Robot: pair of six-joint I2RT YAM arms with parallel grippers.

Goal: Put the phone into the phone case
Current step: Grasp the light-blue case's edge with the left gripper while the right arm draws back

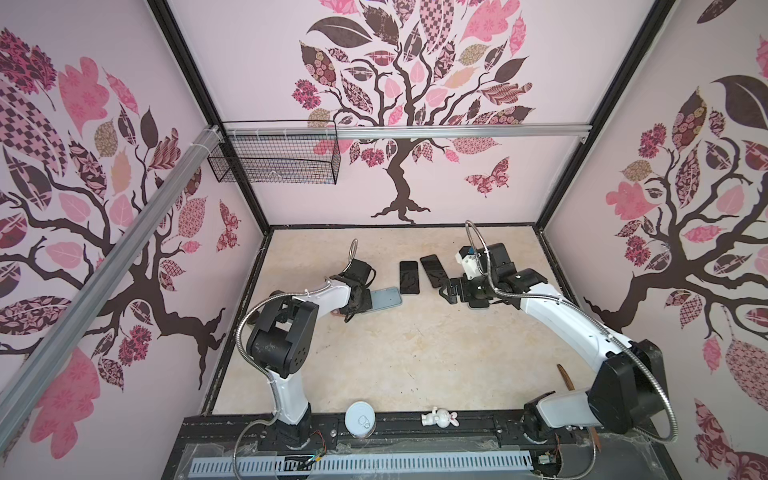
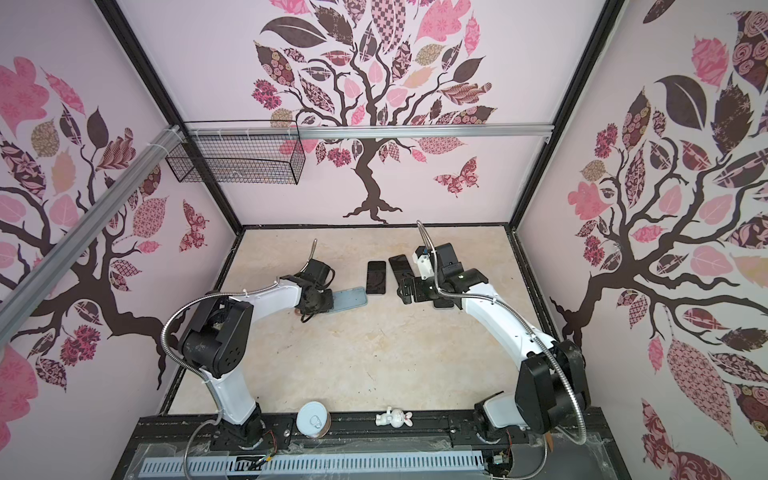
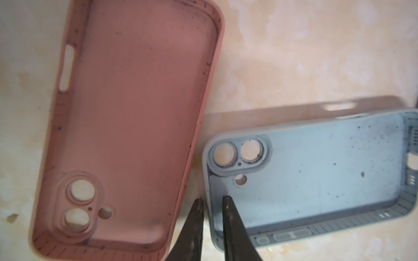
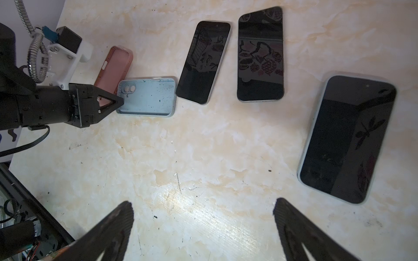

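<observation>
A pale blue phone case [image 3: 316, 176] lies open side up on the table, next to a pink phone case [image 3: 135, 124]. My left gripper [image 3: 212, 198] straddles the blue case's short end wall by the camera holes, one finger inside and one outside, shut on that wall. In the right wrist view two bare black phones [image 4: 203, 62] [image 4: 260, 56] lie screen up beyond the blue case [image 4: 147, 97]. A third phone with a pale rim [image 4: 346, 137] lies nearer. My right gripper [image 4: 203, 210] hangs open over bare table. In both top views the left gripper [image 1: 368, 304] [image 2: 330, 303] covers the blue case's end.
A can with a white lid [image 1: 360, 419] and a small white figurine [image 1: 440, 417] stand at the table's front edge. A black wire basket [image 1: 274, 158] hangs on the back wall. Patterned walls close in the table on three sides.
</observation>
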